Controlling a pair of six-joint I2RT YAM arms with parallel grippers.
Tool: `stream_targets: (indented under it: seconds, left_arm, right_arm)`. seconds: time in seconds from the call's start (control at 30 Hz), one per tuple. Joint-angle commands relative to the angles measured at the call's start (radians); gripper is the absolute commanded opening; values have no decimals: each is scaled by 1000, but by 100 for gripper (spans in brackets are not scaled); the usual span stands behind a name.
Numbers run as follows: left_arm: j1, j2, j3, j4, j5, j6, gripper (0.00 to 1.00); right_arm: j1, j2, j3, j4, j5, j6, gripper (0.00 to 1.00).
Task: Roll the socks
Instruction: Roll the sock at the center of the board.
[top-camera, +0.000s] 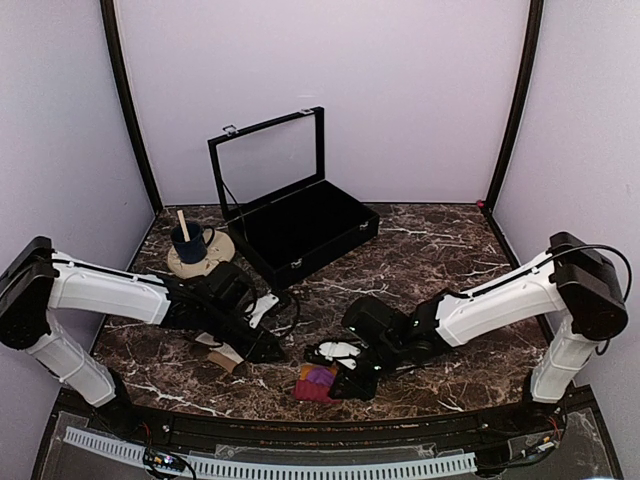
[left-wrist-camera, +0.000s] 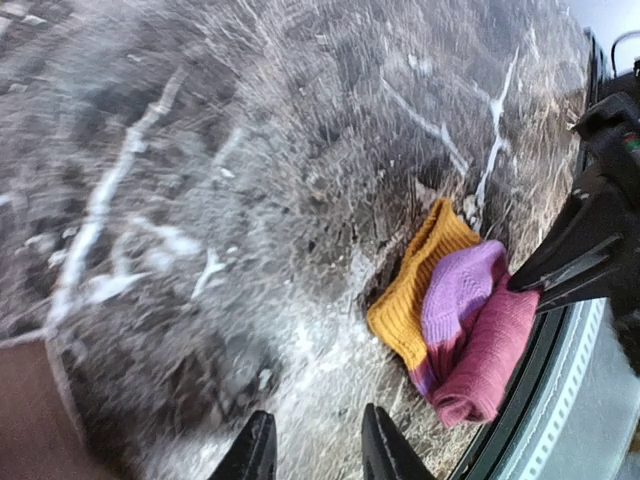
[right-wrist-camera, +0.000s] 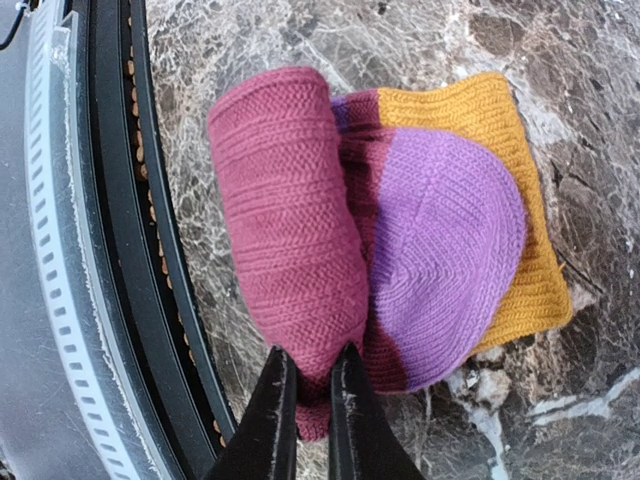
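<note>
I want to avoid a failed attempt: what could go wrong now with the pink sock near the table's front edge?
1. The pink sock lies right beside the front rim; a pull that way may drag it off the marble.
2. The right gripper seems to pinch only the roll's end, so the roll may loosen.
3. The left gripper is open and apart from it, giving no support.
</note>
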Motion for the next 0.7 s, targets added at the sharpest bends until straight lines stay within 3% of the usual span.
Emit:
stream_targets:
  seconds: [0.0, 0.1, 0.27, 0.67]
  left_arm:
    - [0, -159, -104, 120, -108, -72, 32]
    - [-38, -244, -154, 163, -175, -47, 33]
    - [-197, -328, -203, 210, -336, 63, 34]
    - [-332, -298, -182, 199, -383, 216, 35]
  right_arm:
    - [-20, 59, 31, -114, -71, 1, 0]
    - [-33, 89, 61, -148, -102, -6, 0]
    - [-64, 137, 109, -201, -170, -8, 0]
    - [-124, 251, 232, -334, -294, -32, 0]
